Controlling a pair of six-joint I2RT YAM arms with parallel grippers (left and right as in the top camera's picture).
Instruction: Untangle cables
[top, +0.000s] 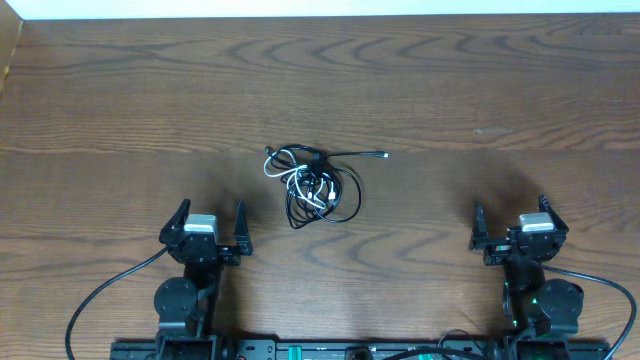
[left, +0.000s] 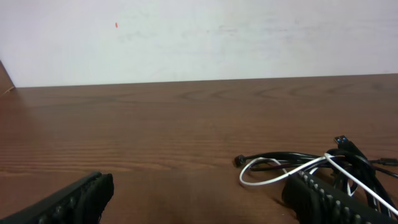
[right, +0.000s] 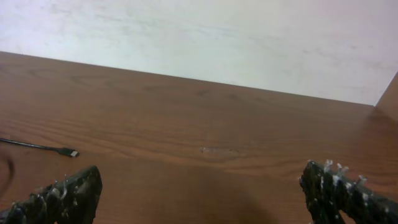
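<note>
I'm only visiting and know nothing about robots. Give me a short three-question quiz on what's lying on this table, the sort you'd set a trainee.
1. True or false: the left gripper is clamped on the cables.
2. Most of the cables are black, but one is another colour. Which? A) white B) red C) yellow
3. Fill in: the cables lie nearer the ____ gripper.

Key
1. False: it stands open, apart from them.
2. A
3. left; the right gripper, also open, is farther off.
</note>
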